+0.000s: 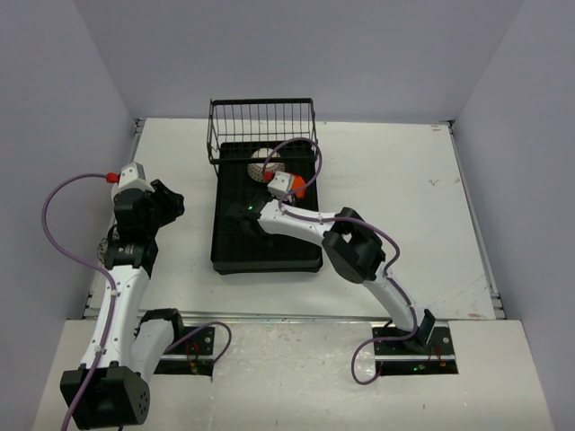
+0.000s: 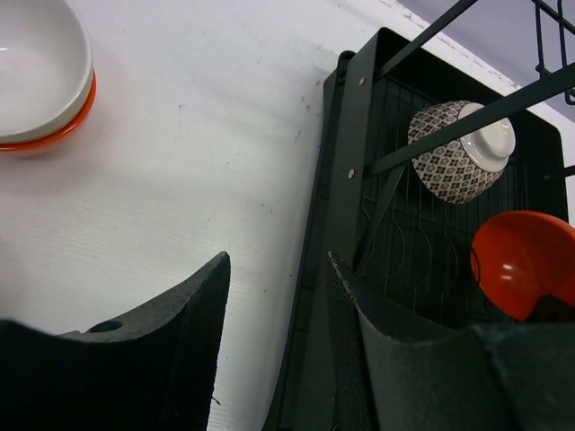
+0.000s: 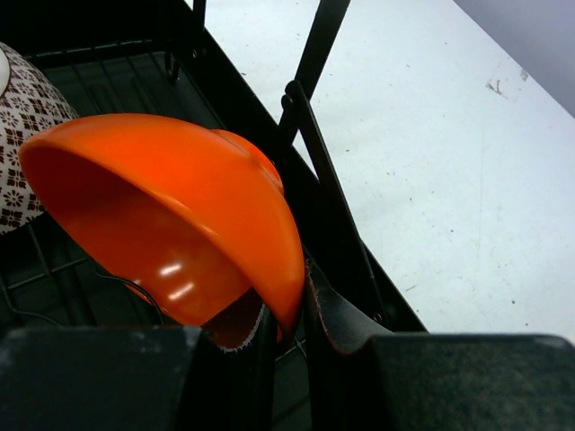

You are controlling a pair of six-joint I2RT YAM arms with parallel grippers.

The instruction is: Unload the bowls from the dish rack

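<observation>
Centre of the overhead view: the dish rack (image 1: 287, 256), flat on the white counter (image 1: 404, 197), with its wire basket (image 1: 262, 121) at the end nearest the top of the frame. Reaching into it from the lower right, the right arm.

Right tool (image 3: 292, 314): pressed together on the rim of an orange bowl (image 3: 198, 197), one finger inside the wall and one outside. A pinch by the edge, most likely because a smooth round bowl offers nothing else to grip. Bowl tipped on its side over the rack floor, mouth toward the left of the right wrist frame.

At the left edge of that same frame, close beside the orange bowl, a brown-and-white patterned bowl (image 2: 454, 157). Lying on its side in the rack near the basket end, not held by anything.

Left tool (image 2: 277, 287): part open and empty, hanging over the counter just outside the rack's left wall. Probably kept there to stay clear of the working arm while near enough to receive.

Upper left of the left wrist frame, on the bare counter and well apart from the rack: what looks like a white bowl nested in an orange one (image 2: 36, 81), though cropped too far to be sure.

Judged as the lift-out step for the orange bowl, with the patterned one left to unload. Worth minding: the black rack strut just right of the pinched rim, so up first, then sideways.
</observation>
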